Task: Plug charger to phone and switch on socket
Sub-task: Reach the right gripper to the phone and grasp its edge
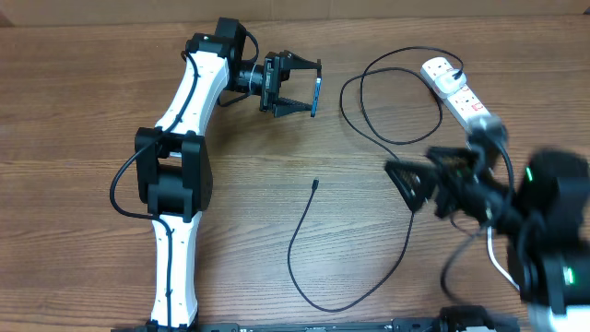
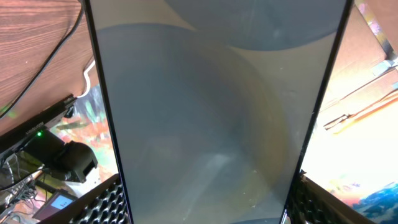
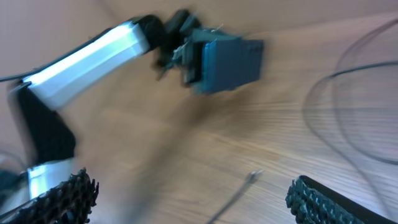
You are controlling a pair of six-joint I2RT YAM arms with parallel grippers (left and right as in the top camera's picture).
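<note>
My left gripper (image 1: 313,92) is shut on the phone (image 1: 315,96), held on edge above the table at the back centre. In the left wrist view the phone (image 2: 211,118) fills the frame between the two finger pads. The charger's thin black cable (image 1: 304,242) lies loose on the table, with its small connector tip (image 1: 315,183) at the centre and its white plug (image 1: 449,85) in the socket strip (image 1: 461,97) at the back right. My right gripper (image 1: 398,180) is open and empty, right of the tip, which shows between its fingers (image 3: 252,177).
The cable loops widely (image 1: 369,88) near the strip and curves round at the front (image 1: 369,293). The strip's thick white cord (image 1: 498,263) runs down under my right arm. The table is wooden (image 1: 74,111).
</note>
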